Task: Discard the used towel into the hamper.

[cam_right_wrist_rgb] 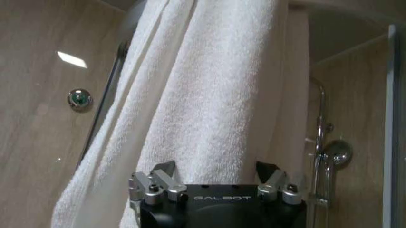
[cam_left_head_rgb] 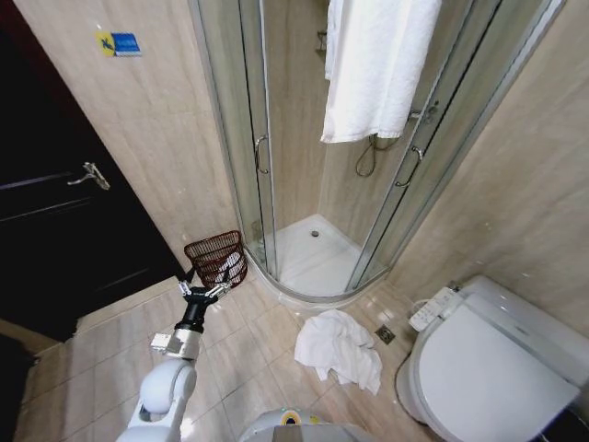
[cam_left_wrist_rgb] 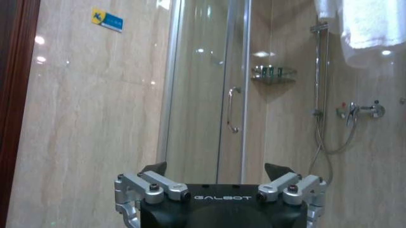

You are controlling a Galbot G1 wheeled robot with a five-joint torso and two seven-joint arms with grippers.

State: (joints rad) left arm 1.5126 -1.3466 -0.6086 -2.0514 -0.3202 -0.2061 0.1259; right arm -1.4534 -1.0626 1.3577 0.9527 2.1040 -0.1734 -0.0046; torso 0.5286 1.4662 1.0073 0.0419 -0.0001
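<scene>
Crumpled on the tiles by the toilet [cam_left_head_rgb: 497, 359], the used towel [cam_left_head_rgb: 339, 348] lies ungrasped — left gripper [cam_left_head_rgb: 204, 291] hovers released beside the hamper [cam_left_head_rgb: 217, 257] (something white inside). Right gripper [cam_right_wrist_rgb: 216, 172], spread, faces a hanging towel [cam_right_wrist_rgb: 209, 95]. Step: reaching — next the right gripper closes on the hanging towel.

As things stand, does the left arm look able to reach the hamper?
Probably yes: the left gripper, open, hangs just in front of the hamper, with nothing between them.
</scene>
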